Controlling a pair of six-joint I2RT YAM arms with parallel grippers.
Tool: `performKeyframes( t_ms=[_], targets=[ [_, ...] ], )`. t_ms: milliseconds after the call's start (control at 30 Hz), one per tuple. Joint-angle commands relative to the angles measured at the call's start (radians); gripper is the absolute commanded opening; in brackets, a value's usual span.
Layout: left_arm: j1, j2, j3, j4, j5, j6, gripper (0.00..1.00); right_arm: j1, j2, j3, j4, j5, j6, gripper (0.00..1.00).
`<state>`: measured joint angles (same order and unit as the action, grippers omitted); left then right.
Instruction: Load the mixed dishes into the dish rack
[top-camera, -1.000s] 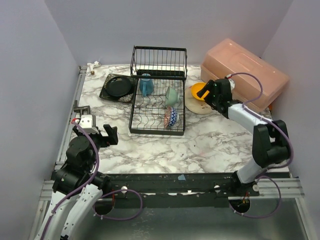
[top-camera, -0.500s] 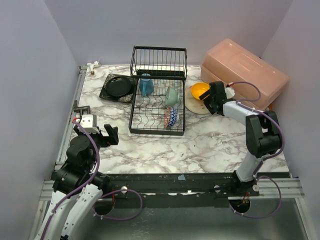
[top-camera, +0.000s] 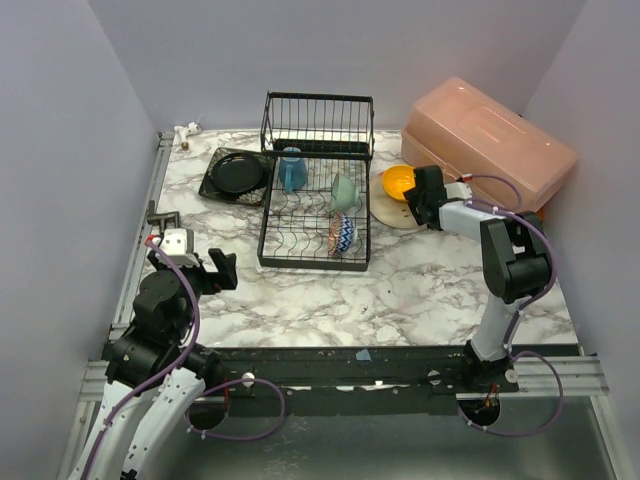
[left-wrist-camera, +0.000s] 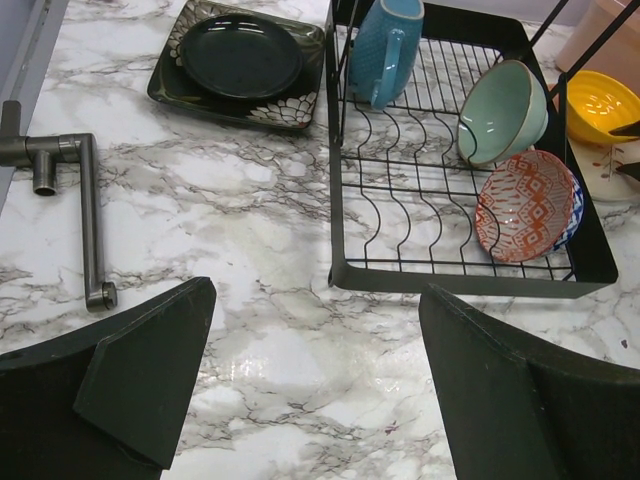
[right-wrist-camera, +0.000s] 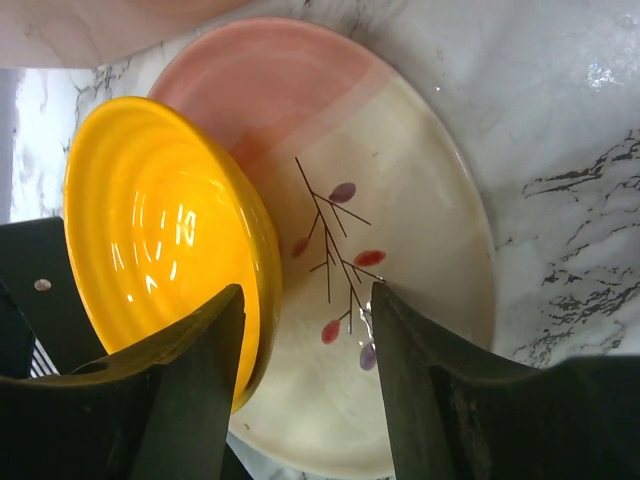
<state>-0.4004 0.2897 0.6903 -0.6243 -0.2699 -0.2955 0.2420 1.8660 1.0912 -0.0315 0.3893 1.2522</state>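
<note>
While its jaws stand partly spread, the right gripper (right-wrist-camera: 308, 300) straddles the rim of the orange bowl (right-wrist-camera: 150, 220), one finger inside, one over the plate (right-wrist-camera: 420, 200) beneath it, just right of the rack (left-wrist-camera: 470, 283); the left gripper (left-wrist-camera: 315, 340) hovers, spread wide, at near left.

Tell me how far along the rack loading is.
Done: blue-handled mug, mint-green bowl and red-patterned bowl sit in the dish rack. In hand: right jaws straddle the rim of the orange bowl, not yet clamped. Remaining: that bowl, the beige-pink plate beneath it, and the black round plate stacked on the black square plate.
</note>
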Motion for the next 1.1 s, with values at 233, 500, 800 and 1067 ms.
performKeyframes(
  t_ms=[233,500,800,1067],
  targets=[
    [0.012,0.017,-0.006,0.025,0.035,0.015,0.93,0.0,0.066,0.037,0.072,0.065,-0.011,0.29],
    [0.018,0.031,-0.007,0.032,0.052,0.017,0.93,0.0,-0.073,-0.075,0.088,0.102,-0.104,0.04],
    [0.033,0.052,-0.008,0.04,0.088,0.019,0.93,-0.001,-0.417,-0.274,0.02,0.116,-0.322,0.0],
    [0.034,0.081,-0.009,0.039,0.146,-0.014,0.94,0.0,-0.838,-0.38,-0.025,-0.123,-0.596,0.01]
  ],
)
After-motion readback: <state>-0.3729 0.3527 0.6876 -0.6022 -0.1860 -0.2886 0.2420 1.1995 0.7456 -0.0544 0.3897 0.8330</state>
